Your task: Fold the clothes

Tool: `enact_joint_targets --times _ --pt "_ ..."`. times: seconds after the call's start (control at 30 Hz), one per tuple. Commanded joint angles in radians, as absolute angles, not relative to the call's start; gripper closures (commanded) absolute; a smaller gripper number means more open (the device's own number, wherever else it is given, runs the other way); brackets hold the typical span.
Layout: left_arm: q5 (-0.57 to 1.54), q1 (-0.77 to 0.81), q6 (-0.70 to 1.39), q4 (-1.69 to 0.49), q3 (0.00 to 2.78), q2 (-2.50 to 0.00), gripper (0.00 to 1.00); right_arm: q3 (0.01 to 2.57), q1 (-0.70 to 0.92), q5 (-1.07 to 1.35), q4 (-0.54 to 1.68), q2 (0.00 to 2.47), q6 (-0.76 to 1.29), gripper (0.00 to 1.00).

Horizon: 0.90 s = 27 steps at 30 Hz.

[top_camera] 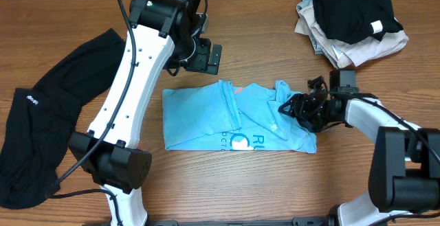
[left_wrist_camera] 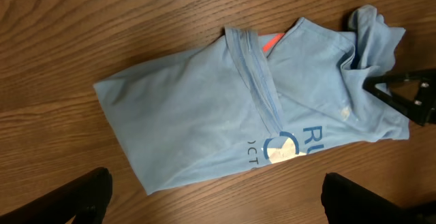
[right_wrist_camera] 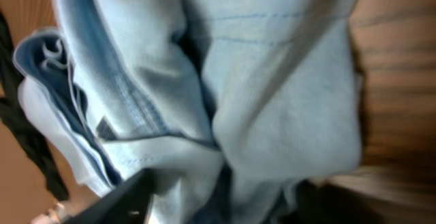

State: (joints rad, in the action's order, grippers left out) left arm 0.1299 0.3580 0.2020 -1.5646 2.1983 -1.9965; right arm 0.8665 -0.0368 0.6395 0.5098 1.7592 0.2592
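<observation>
The clothes in play are a light-blue T-shirt (top_camera: 206, 119), half folded at the table's middle with white and blue lettering along its front edge. In the left wrist view the T-shirt (left_wrist_camera: 197, 115) lies spread below the camera. My left gripper (top_camera: 210, 58) hovers open behind the shirt, fingers (left_wrist_camera: 92, 193) wide apart over bare wood with nothing between them. My right gripper (top_camera: 292, 109) is at the shirt's crumpled right end. Bunched blue fabric (right_wrist_camera: 272, 81) fills the gap between its fingers (right_wrist_camera: 129, 197) in the right wrist view.
A black garment (top_camera: 48, 130) with a small white label lies spread at the left, partly under the left arm. A stack of folded black and beige clothes (top_camera: 350, 16) sits at the back right. The right gripper's black fingers (left_wrist_camera: 409, 98) show in the left wrist view.
</observation>
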Motion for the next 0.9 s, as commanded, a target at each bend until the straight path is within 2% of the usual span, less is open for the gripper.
enact_joint_targets --times 0.0,0.07,0.1,0.2,0.4,0.6,0.73,0.87 --pt "0.111 0.357 0.179 -1.567 2.222 -1.995 0.00 0.850 0.009 0.683 0.499 1.777 0.266 0.51" --pt "0.097 0.358 0.179 -1.567 2.222 -1.995 0.00 0.850 0.025 0.677 0.494 1.777 0.266 0.71" --pt "0.085 0.357 0.179 -1.568 2.222 -1.995 0.00 0.850 0.025 0.669 0.492 1.777 0.266 0.84" --pt "0.056 0.357 0.179 -1.568 2.222 -1.995 0.00 0.855 0.005 0.649 0.501 1.776 0.266 0.96" --pt "0.008 0.347 0.179 -1.568 2.222 -1.995 0.00 0.925 -0.149 0.609 0.649 1.735 0.204 0.96" --pt "0.007 0.309 0.179 -1.567 2.222 -1.995 0.00 1.111 -0.289 0.464 0.951 1.698 0.147 0.96" --pt "0.006 0.277 0.179 -1.565 2.221 -1.995 0.00 1.242 -0.286 0.448 1.096 1.698 0.091 0.96" --pt "0.007 0.246 0.165 -1.566 2.221 -1.995 0.00 1.335 -0.215 0.445 1.183 1.692 0.069 0.96"
